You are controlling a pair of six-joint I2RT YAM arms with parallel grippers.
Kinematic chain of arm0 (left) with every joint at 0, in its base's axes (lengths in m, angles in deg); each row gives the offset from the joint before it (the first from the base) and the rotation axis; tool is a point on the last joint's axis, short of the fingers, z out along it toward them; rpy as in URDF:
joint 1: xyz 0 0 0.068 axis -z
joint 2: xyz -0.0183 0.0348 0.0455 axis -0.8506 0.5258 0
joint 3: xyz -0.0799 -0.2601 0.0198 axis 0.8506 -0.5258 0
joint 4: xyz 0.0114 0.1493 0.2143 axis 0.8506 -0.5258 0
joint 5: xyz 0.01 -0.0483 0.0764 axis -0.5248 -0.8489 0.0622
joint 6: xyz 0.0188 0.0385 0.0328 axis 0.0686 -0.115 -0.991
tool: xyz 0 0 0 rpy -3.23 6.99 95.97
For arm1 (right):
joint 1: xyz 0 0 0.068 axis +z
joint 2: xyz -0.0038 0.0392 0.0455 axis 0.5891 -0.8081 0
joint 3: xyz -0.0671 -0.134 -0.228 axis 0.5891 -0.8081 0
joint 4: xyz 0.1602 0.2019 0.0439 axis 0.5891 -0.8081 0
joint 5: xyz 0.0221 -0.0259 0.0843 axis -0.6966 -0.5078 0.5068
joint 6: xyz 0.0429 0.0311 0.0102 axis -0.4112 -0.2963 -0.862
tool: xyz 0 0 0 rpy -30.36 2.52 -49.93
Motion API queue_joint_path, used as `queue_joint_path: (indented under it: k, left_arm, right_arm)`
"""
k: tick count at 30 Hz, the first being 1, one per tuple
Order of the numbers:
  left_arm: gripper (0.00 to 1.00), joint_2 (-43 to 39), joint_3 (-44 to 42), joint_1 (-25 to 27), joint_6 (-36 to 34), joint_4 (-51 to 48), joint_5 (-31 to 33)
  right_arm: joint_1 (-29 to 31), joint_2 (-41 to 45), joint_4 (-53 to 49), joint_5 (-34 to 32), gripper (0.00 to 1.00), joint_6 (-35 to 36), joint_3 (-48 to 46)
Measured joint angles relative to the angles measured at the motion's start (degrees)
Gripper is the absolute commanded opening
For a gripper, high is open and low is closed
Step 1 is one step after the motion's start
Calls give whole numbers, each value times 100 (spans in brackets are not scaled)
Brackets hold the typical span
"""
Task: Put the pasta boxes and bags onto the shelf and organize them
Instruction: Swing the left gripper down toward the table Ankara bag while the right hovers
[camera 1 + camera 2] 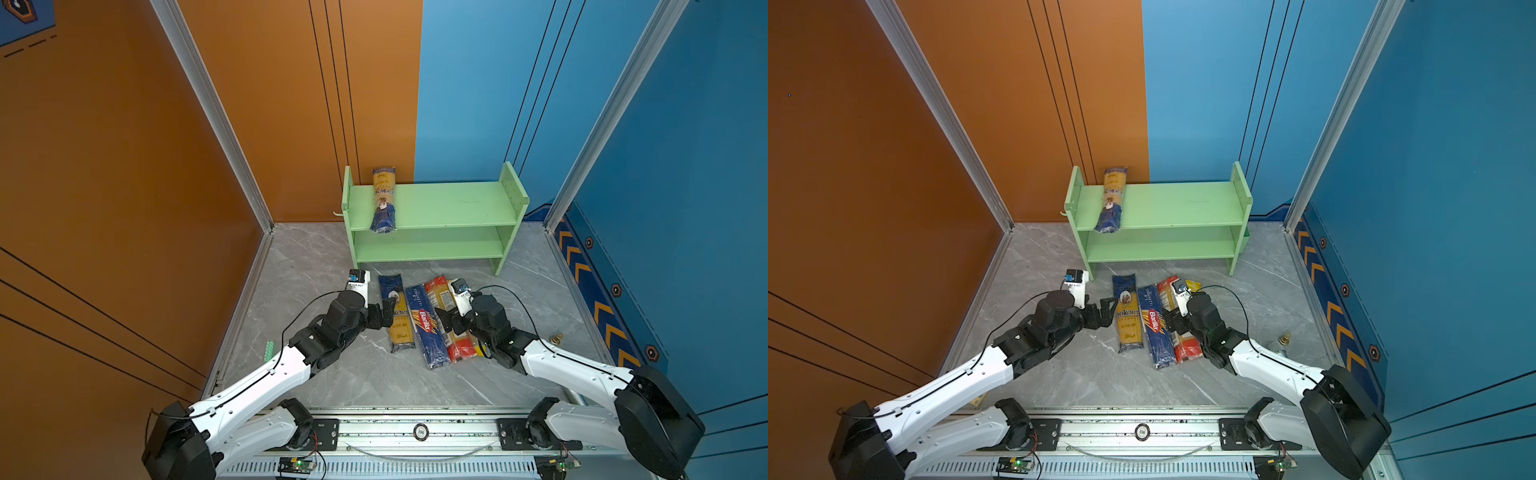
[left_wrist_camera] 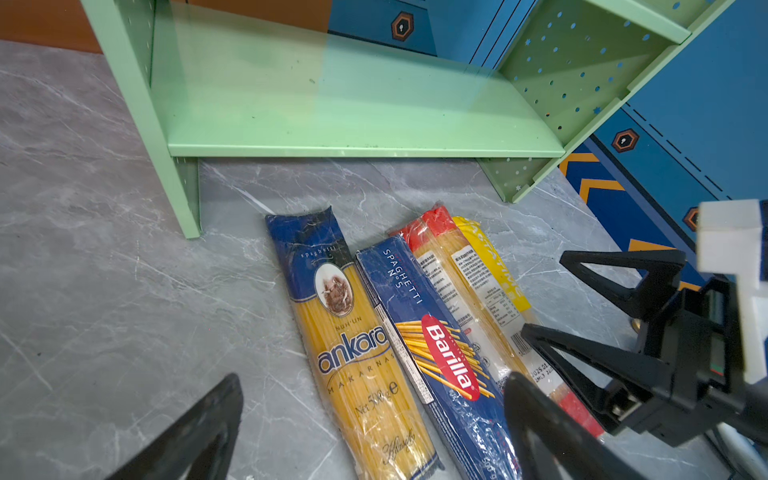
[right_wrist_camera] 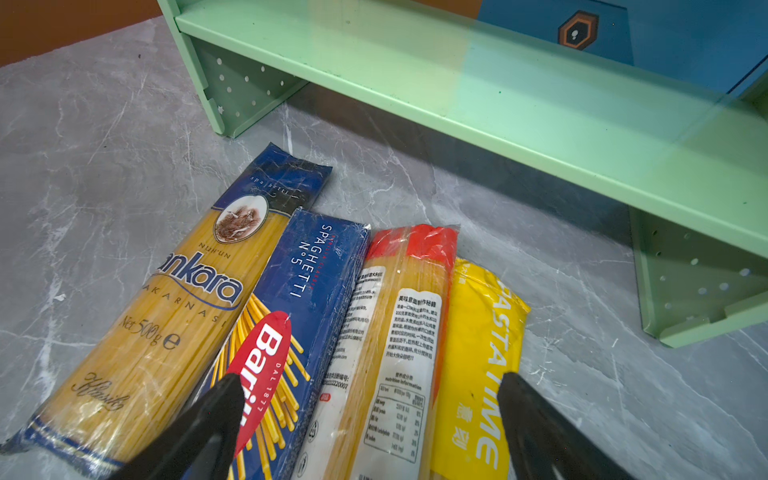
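Observation:
The light green shelf point(image 1: 457, 203) point(image 1: 1183, 203) stands at the back with one navy-and-yellow packet point(image 1: 384, 199) lying across its top tier. Several packets lie side by side on the floor before it: navy-and-yellow Ankara point(image 2: 353, 345) point(image 3: 166, 316), navy Barilla point(image 2: 436, 332) point(image 3: 307, 270), red-ended point(image 2: 453, 266) point(image 3: 399, 316) and yellow-ended point(image 3: 482, 332). My left gripper point(image 1: 390, 313) point(image 2: 374, 428) hangs open just above the Ankara packet. Over the red-ended packet my right gripper point(image 1: 446, 322) point(image 3: 370, 415) is spread wide, its fingers above the Barilla and yellow-ended ones, holding nothing.
A small silver and brass object point(image 1: 1279, 343) sits on the grey marble floor at the right. Orange and blue walls close in the sides and back. A metal rail point(image 1: 415, 428) runs along the front. The shelf's lower tier point(image 2: 332, 104) holds nothing.

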Motion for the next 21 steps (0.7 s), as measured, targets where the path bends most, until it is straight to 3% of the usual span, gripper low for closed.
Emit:
queue_joint_path:
  k: [21]
  left_arm:
    - [98, 269, -673, 431, 732, 501, 452]
  right_arm:
    - [586, -927, 109, -535, 94, -28, 476]
